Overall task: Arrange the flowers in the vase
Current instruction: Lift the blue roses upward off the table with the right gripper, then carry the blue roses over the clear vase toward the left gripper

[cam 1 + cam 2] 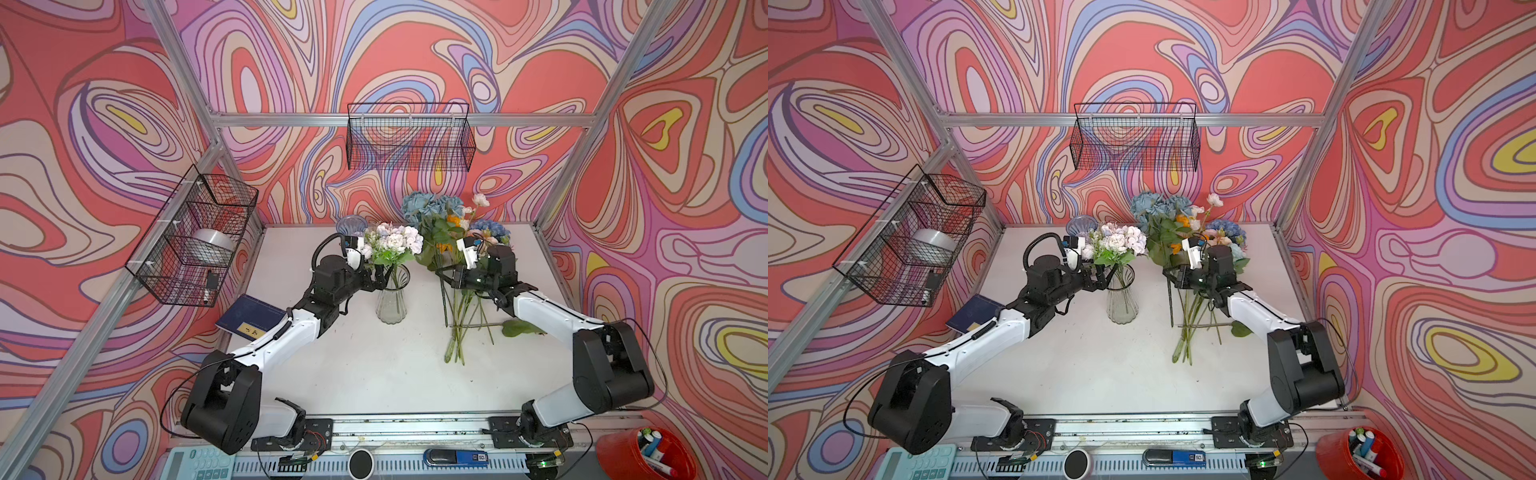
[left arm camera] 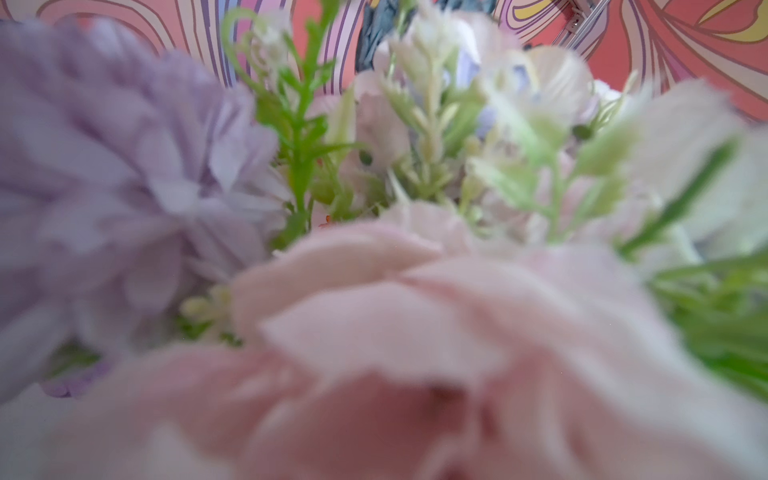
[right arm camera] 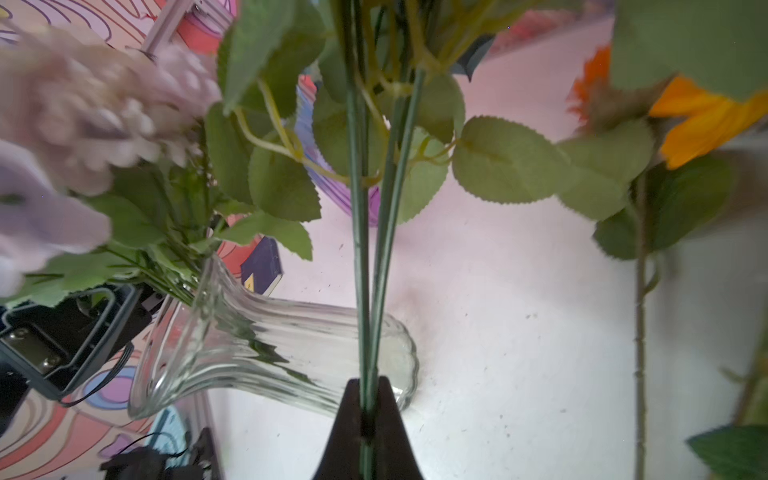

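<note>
The right hand (image 3: 365, 388) is pressed together on a few thin green stems (image 3: 360, 249), pinching them about midway. The stems run out from its fingertips past serrated leaves (image 3: 507, 160). In both top views they rise to blue flower heads (image 1: 428, 205), which are held up in front of the back wall. An orange daisy (image 3: 706, 120) sits off to one side on its own stem. Below the right hand, other stems (image 1: 457, 332) fan over the white table (image 1: 374, 374), right of the glass vase (image 1: 390, 307). Whether all of them lie on the table I cannot tell.

The left hand (image 1: 378, 280) is spread wide, just beside the left of the vase's mouth. Whether it touches the glass I cannot tell. The vase stands upright mid-table, between the two hands, and already holds a bunch (image 1: 395, 243) of lilac, pink and white blooms with green sprigs. Those blooms fill the left wrist view, blurred: a lilac pompom (image 2: 124, 187) and a pink peony (image 2: 395, 332).

Behind the left hand a purple vase (image 1: 349, 226) stands by the back wall. A dark blue book (image 1: 249, 318) lies at the table's left edge.
</note>
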{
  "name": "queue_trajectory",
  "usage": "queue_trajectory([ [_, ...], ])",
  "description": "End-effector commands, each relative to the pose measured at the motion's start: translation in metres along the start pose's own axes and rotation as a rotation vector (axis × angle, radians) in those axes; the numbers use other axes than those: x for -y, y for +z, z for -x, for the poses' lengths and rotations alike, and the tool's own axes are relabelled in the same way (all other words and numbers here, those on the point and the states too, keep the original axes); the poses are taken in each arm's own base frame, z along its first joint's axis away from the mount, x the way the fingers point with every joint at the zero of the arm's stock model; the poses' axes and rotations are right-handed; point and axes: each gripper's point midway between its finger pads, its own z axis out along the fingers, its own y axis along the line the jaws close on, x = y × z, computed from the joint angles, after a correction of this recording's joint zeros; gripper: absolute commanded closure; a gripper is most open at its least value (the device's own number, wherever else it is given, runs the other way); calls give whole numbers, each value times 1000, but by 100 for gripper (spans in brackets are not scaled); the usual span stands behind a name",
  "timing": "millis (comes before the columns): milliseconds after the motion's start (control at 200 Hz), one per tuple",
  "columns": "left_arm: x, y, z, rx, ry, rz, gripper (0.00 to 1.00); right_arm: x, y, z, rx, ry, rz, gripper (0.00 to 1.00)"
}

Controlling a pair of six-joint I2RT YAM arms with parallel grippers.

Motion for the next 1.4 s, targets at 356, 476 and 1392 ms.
queue_trajectory([
  [356,9,-2,24,58,31,-8,1,0,-59,47,232,-215,-272,100],
  [476,11,0,26,62,33,-17,1,-1,-71,55,287,-199,-314,100],
  [1392,7,14,28,9,36,-10,1,-249,-90,113,654,-693,326,100],
])
